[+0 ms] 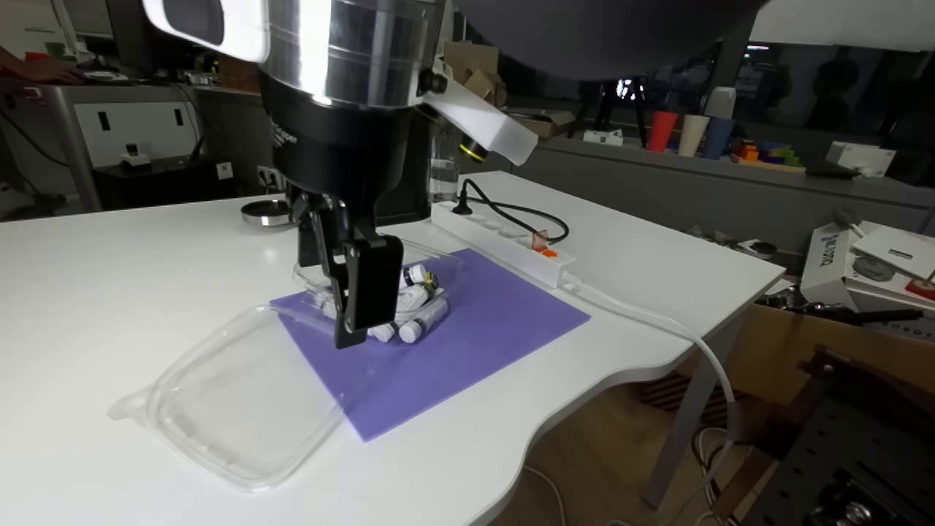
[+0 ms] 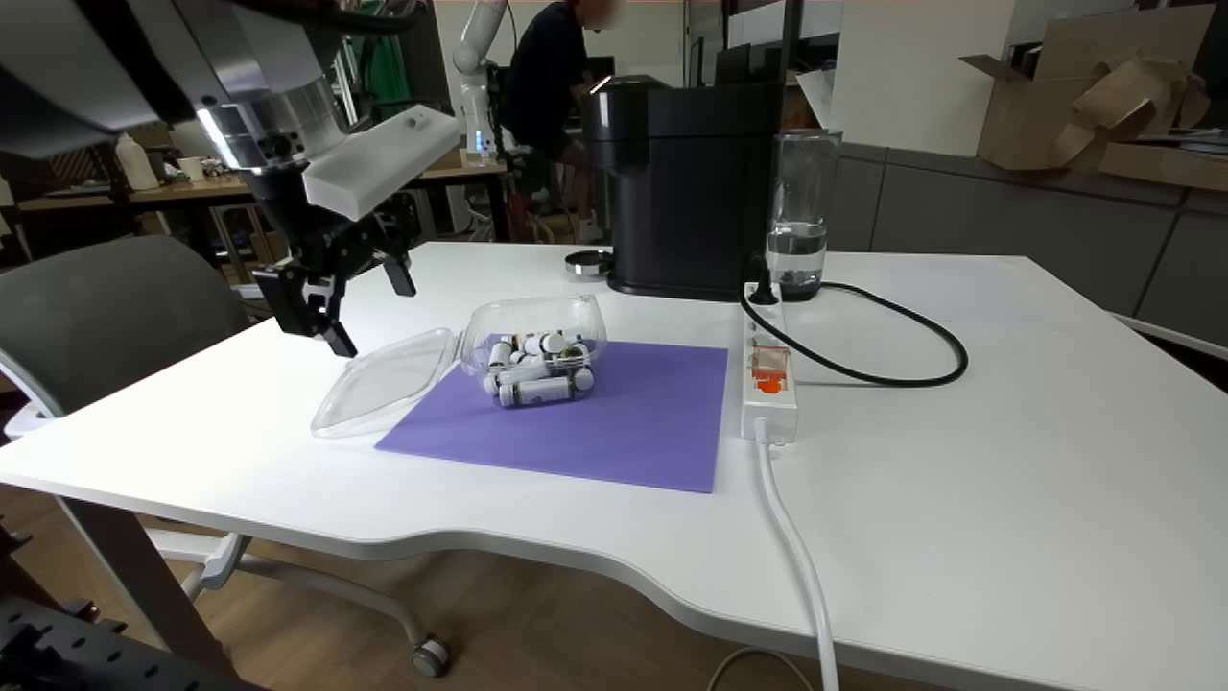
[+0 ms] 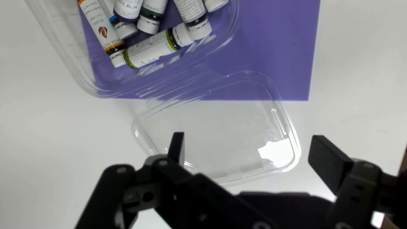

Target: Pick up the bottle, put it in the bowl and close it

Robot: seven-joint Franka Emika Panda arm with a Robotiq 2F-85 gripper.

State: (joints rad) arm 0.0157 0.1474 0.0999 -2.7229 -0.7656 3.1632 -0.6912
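The bowl is a see-through container on the purple sheet. Its rim shows in the wrist view, and my gripper partly hides it in an exterior view. Several white-capped bottles lie inside it. One bottle with orange bands lies among them, its far end cut off by the frame; I cannot tell whether it is the task's bottle. The clear lid lies flat and open, its edge meeting the bowl's edge; it shows in both exterior views. My gripper is open and empty above the lid.
The purple sheet lies under the bowl. A white power strip with a black cable stands beside it. A black machine, a tall glass with water and a small round metal dish stand behind.
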